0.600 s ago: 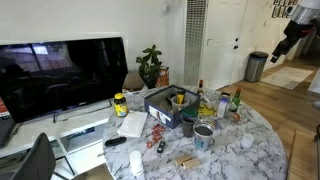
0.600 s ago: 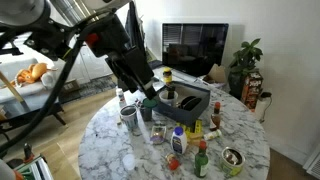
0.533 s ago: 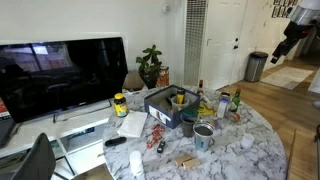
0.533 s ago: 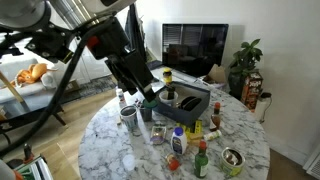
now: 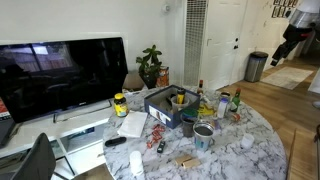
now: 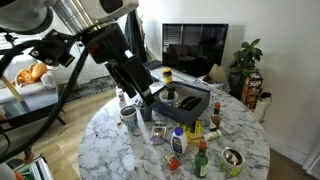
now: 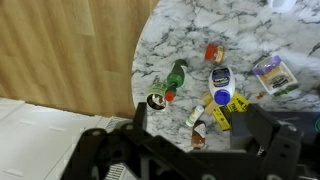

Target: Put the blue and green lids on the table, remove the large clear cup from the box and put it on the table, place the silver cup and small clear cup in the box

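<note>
The dark navy box stands on the round marble table, and it also shows in an exterior view. The large clear cup stands inside it, showing yellow. The silver cup stands on the table in front of the box, its top dark; it also shows in an exterior view. I cannot make out the blue lid. My gripper is open and empty, high above the table edge. It hangs near the box in an exterior view.
Under the gripper lie a green bottle, an open tin can, a blue-capped bottle and a small brown bottle. Wooden floor lies beyond the table edge. A television and a plant stand behind the table.
The arm has shifted slightly in an exterior view. The objects on the table have not moved.
</note>
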Available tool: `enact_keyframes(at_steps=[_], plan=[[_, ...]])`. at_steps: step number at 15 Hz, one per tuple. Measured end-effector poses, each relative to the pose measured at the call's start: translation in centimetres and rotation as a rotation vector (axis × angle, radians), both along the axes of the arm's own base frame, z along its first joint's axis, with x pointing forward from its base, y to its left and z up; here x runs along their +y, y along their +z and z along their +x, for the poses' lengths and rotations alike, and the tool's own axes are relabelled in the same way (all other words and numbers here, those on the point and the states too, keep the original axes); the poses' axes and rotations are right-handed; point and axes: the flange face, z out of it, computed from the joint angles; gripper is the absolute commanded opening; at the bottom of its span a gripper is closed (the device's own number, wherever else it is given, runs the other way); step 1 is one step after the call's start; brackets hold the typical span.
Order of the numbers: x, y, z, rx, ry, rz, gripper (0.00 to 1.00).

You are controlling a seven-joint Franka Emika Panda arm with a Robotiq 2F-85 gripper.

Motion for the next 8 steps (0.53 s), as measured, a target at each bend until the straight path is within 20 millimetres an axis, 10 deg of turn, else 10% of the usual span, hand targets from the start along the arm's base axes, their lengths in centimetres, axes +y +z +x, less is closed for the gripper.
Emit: enact_keyframes(at_steps=[3,8], plan=[[0.7,0.2,0.8,-0.013,0.041,0.012,1.0],[7.1,-2.9,6.8,-0.05,0.235,0.165,1.0]])
